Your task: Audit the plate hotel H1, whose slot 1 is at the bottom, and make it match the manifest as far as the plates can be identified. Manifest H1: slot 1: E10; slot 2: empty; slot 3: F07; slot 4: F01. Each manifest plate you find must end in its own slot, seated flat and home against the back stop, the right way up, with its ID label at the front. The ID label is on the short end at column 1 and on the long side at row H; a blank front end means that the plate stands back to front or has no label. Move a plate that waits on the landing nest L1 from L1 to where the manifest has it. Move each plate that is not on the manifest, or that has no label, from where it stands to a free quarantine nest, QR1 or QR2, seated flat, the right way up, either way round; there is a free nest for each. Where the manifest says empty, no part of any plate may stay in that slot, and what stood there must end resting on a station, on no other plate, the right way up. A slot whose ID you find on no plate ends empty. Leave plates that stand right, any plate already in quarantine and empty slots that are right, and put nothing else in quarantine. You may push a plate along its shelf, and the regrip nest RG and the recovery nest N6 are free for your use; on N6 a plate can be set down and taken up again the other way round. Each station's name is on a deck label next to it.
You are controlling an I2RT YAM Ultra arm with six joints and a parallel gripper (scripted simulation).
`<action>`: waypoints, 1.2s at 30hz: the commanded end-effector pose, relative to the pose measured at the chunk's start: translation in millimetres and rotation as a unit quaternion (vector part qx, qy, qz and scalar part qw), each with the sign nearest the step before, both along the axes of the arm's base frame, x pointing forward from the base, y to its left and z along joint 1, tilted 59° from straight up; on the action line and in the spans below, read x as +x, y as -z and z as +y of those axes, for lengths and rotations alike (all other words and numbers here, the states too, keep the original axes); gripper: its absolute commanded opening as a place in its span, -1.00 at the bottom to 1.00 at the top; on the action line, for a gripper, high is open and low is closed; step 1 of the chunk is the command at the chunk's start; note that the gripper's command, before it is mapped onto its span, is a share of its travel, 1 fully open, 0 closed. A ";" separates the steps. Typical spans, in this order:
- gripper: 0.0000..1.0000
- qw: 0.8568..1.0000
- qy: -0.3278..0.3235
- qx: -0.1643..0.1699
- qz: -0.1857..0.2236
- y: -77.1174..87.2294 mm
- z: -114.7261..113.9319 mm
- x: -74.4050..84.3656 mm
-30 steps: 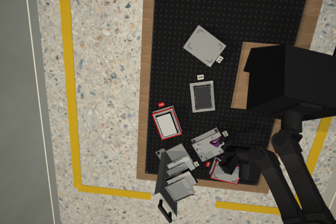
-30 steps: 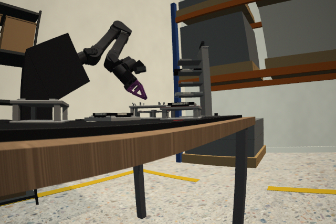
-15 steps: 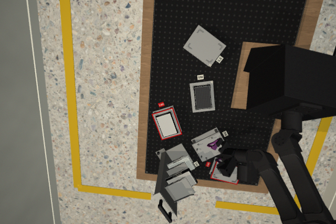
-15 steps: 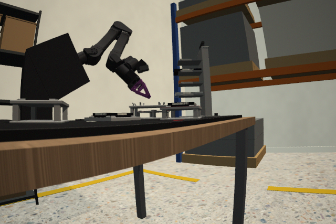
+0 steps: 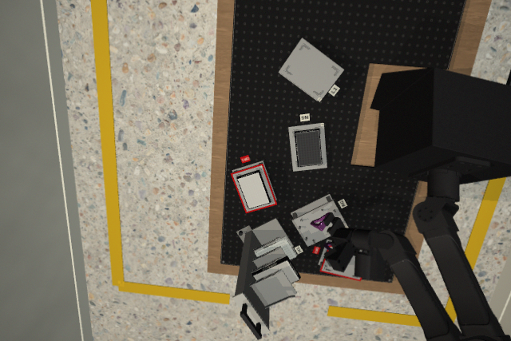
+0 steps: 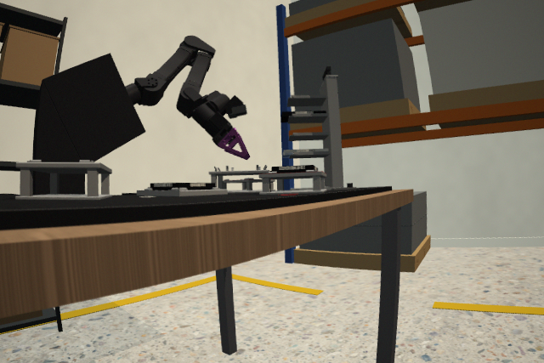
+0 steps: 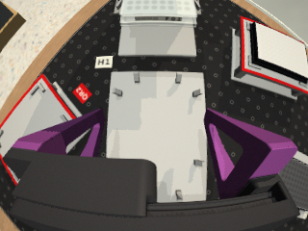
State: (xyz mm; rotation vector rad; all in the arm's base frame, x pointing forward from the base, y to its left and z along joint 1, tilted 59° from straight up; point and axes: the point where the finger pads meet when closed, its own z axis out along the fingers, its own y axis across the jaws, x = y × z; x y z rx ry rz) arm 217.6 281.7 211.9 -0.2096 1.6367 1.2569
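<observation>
My gripper (image 5: 318, 235) (image 6: 248, 157) (image 7: 154, 114) is open and empty above the empty regrip nest RG (image 5: 307, 238) (image 7: 155, 115). Hotel H1 (image 5: 244, 263) (image 6: 334, 130) has a clear plate (image 5: 278, 245) (image 6: 305, 150) (image 7: 159, 7) in slot 1, its front label starting with F, the rest unclear. A white-topped plate with black sides (image 5: 284, 270) (image 6: 307, 111) stands in slot 3; its ID is unreadable. Slots 2 and 4 look empty. A dark plate (image 5: 308, 148) (image 6: 182, 184) lies on N6 (image 5: 291, 149). A white plate (image 5: 253, 189) (image 6: 293, 168) (image 7: 281, 50) sits on QR1 (image 5: 260, 208).
QR2 (image 5: 342, 270) (image 7: 26, 113) shows no plate and lies left of RG in the wrist view. Landing nest L1 (image 5: 311, 69) (image 6: 65, 166) is empty. The arm base housing (image 5: 441, 122) (image 6: 87, 108) stands at the table's side. The hotel's handle (image 5: 251, 323) is at its top.
</observation>
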 end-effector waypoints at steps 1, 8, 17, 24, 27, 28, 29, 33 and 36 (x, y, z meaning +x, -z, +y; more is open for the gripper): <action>1.00 1.000 0.005 0.000 0.000 -3.7 -1.0 6.0; 1.00 1.000 0.005 0.000 0.000 -7.7 0.8 11.0; 1.00 1.000 0.005 0.000 0.000 -14.9 3.9 20.2; 1.00 1.000 0.005 0.000 0.000 -19.8 6.0 26.3; 1.00 1.000 0.005 0.000 0.000 -21.4 6.7 28.3; 1.00 1.000 0.005 0.000 0.000 -22.2 7.1 29.3; 1.00 1.000 0.005 0.000 0.000 -23.0 7.4 30.3; 1.00 1.000 0.006 0.000 0.000 -26.2 8.8 34.4; 1.00 1.000 0.006 0.000 0.000 -28.6 9.9 37.4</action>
